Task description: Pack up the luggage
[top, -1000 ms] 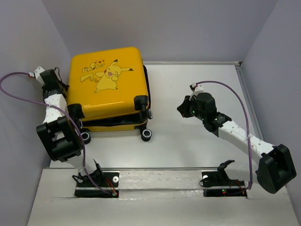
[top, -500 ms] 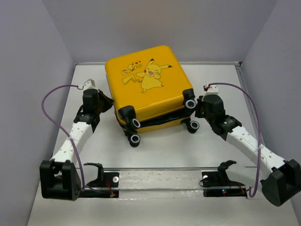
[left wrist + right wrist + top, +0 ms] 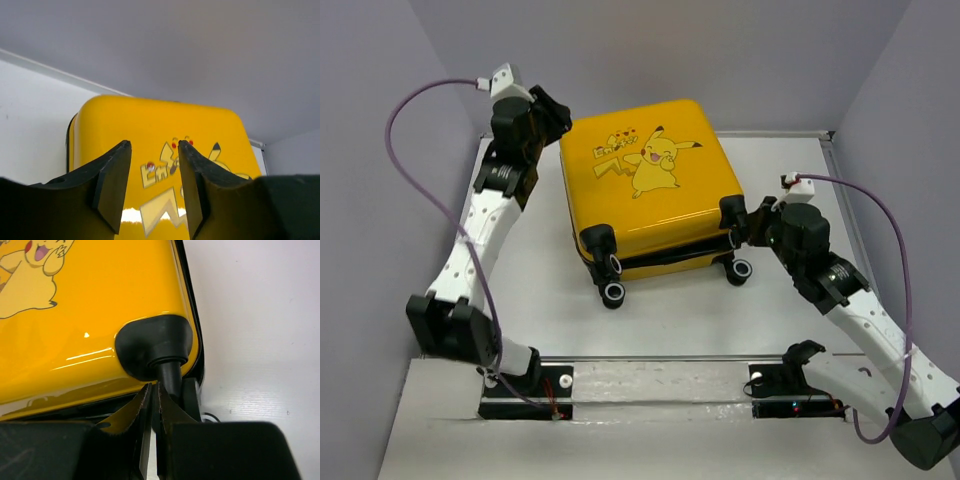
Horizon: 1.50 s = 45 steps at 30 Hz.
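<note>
Luggage (image 3: 645,195) lies flat mid-table (image 3: 540,300), Pikachu side up, wheels toward the arms. Left gripper (image 3: 154,150) is at its far left corner, fingers partly spread, empty. Right gripper (image 3: 154,392) is pinched nearly closed on nothing, tips at the near-right wheel mount (image 3: 155,345).

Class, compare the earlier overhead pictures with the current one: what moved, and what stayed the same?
The luggage slid from the back left of the table to its middle, turning slightly. The left gripper left the case's left side for its far-left corner, jaws open. The right gripper rose and shifted slightly right, and is now at a wheel mount, jaws nearly shut. The case stayed flat, Pikachu side up.
</note>
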Each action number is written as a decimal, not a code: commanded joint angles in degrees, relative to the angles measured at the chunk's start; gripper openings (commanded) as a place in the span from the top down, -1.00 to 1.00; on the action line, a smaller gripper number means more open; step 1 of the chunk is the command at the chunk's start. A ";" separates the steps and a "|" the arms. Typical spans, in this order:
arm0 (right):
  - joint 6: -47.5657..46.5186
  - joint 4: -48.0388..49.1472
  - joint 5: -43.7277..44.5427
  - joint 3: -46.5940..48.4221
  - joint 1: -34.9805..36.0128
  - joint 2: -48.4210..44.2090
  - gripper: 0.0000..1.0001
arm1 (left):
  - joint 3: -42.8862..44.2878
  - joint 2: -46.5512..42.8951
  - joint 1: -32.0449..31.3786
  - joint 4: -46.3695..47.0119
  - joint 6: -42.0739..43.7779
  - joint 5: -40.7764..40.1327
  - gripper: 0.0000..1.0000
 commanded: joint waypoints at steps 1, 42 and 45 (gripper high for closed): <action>0.10 -2.22 -10.35 2.34 0.47 0.02 0.75 | 15.07 17.11 2.29 -0.66 2.55 2.74 -0.27; -0.43 7.96 -13.47 9.63 -5.23 32.54 0.84 | 8.13 41.81 5.02 30.43 5.46 38.47 -0.59; -1.92 10.51 -15.92 13.13 -6.29 36.75 0.84 | -8.18 29.18 4.85 33.59 1.69 35.02 -0.56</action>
